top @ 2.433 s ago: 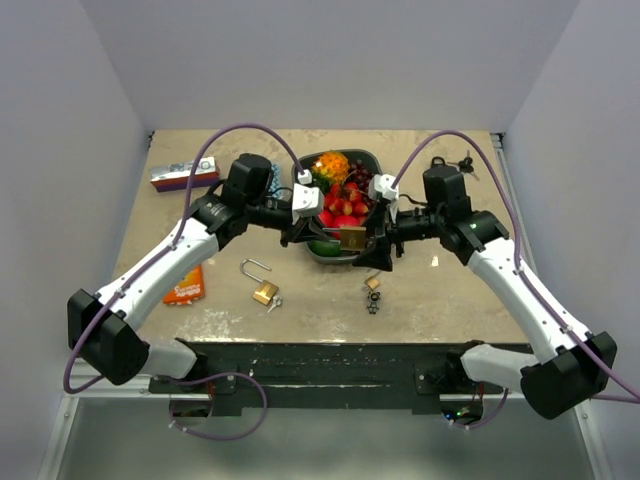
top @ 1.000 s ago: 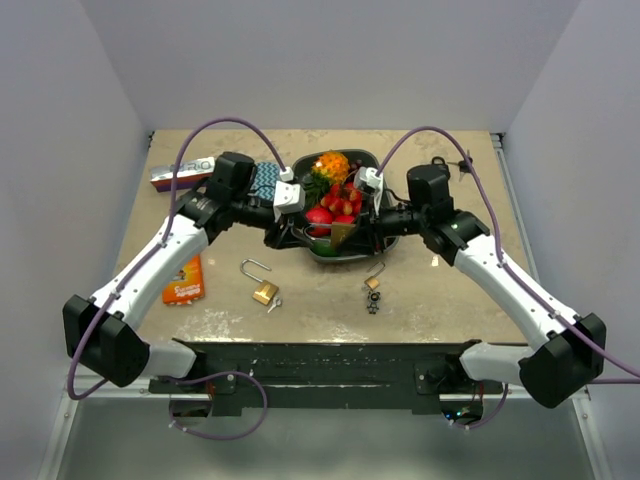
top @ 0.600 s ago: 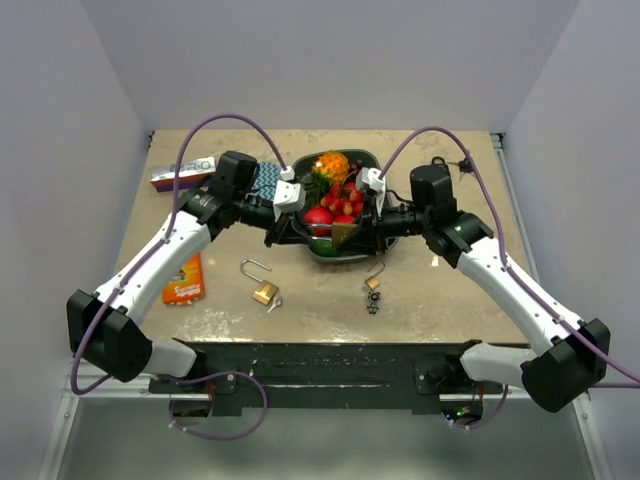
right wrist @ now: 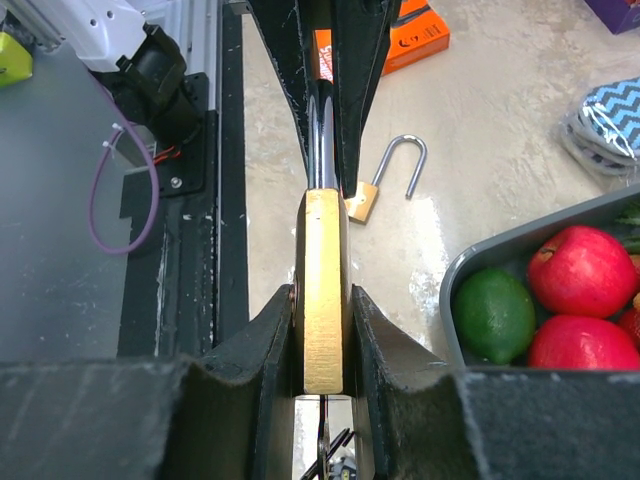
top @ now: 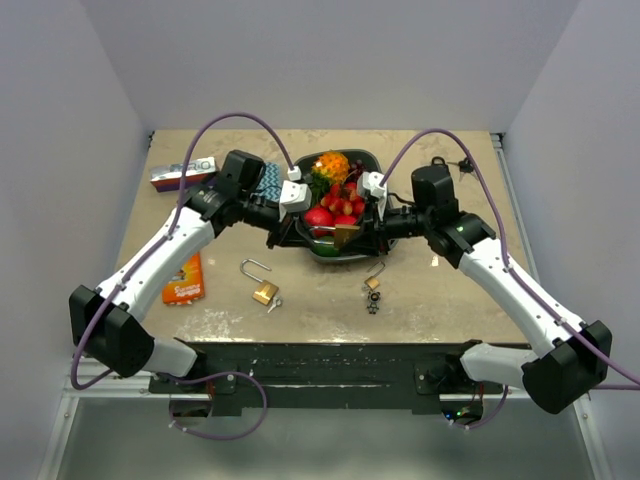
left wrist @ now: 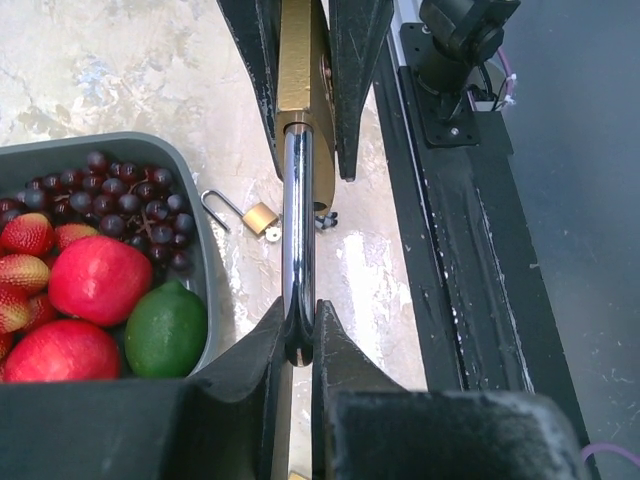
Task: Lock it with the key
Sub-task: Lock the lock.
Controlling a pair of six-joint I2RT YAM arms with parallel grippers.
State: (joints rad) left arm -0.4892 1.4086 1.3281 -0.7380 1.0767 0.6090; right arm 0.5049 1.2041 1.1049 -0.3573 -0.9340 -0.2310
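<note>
A brass padlock (top: 345,236) hangs in the air between both grippers, over the near edge of the fruit tray (top: 372,156). My right gripper (right wrist: 323,297) is shut on its brass body (right wrist: 323,290). A thin key (right wrist: 325,440) sticks out of the body's underside. My left gripper (left wrist: 300,320) is shut on the bend of the chrome shackle (left wrist: 298,250). The shackle runs straight from there to the body (left wrist: 295,60). In the top view the left gripper (top: 300,232) and the right gripper (top: 362,235) face each other, fingertips close together.
The grey tray holds apples, a lime (left wrist: 165,328), grapes and strawberries. On the table in front lie an open padlock (top: 262,285) and a smaller padlock (top: 373,283) with keys (top: 373,305). An orange packet (top: 184,280) lies at the left, a box (top: 183,173) at the back left.
My right gripper has closed on the brass body. Both arms have shifted slightly, and the padlock stays held between them over the tray's near edge.
</note>
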